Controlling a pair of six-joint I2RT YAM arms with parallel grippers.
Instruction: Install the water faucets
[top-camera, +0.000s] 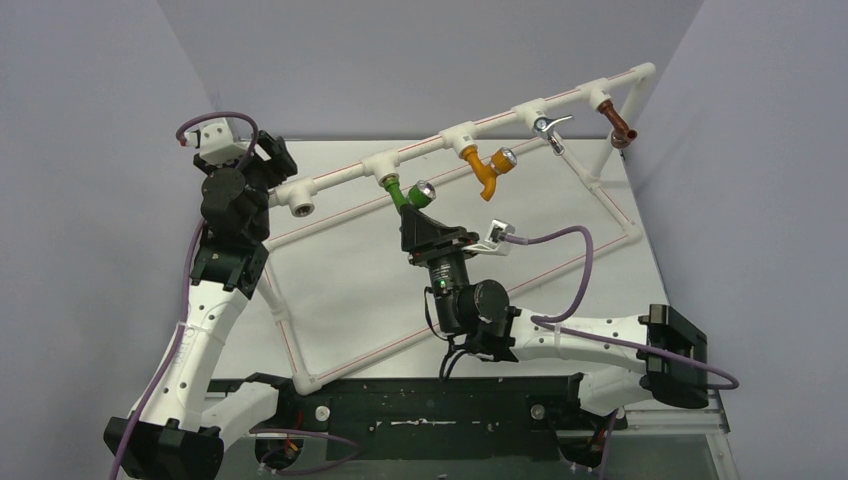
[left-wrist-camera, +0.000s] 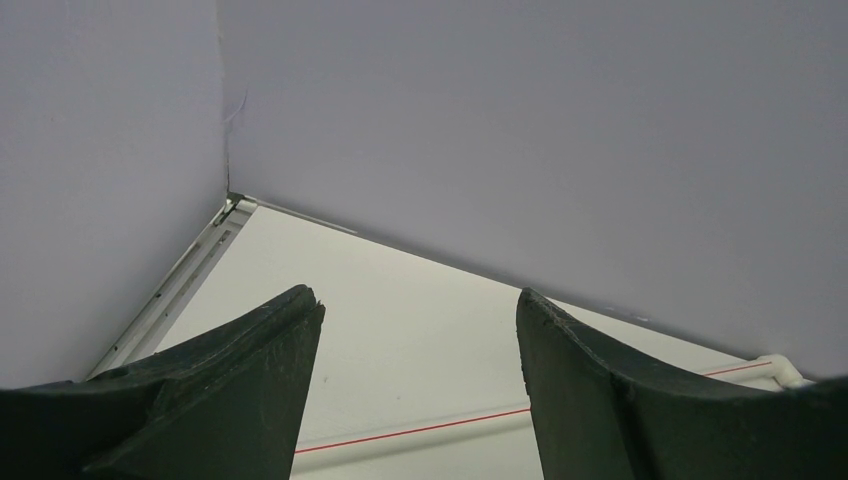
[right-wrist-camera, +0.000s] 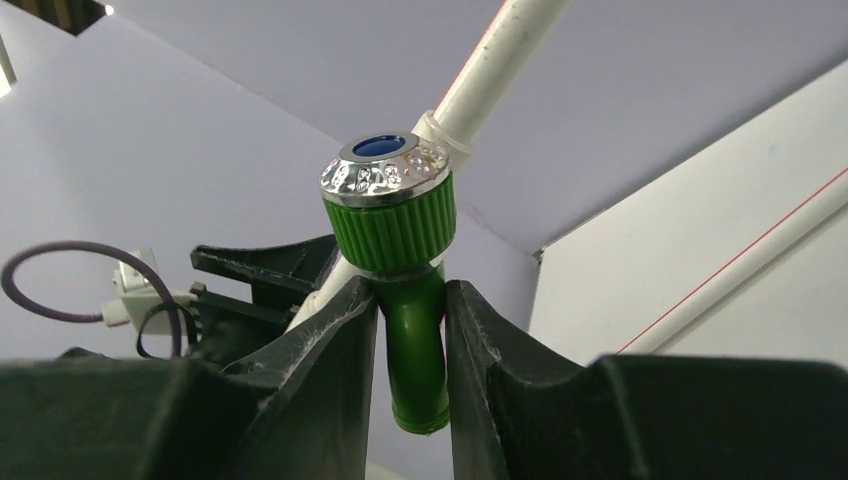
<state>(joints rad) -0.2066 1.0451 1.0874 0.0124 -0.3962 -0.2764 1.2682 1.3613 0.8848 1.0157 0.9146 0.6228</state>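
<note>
The green faucet with its round silver knob sits at a tee of the raised white pipe, second fitting from the left. My right gripper is shut on it; in the right wrist view the fingers clamp the green spout just under the ribbed cap and silver knob. My left gripper is open and empty at the left end of the pipe, beside the empty end fitting. In the left wrist view its gripper frames only table, wall and a white pipe.
An orange tap, a chrome tap and a copper-coloured tap hang from further fittings along the pipe. The white pipe frame with red stripes lies on the table. Grey walls close in on three sides.
</note>
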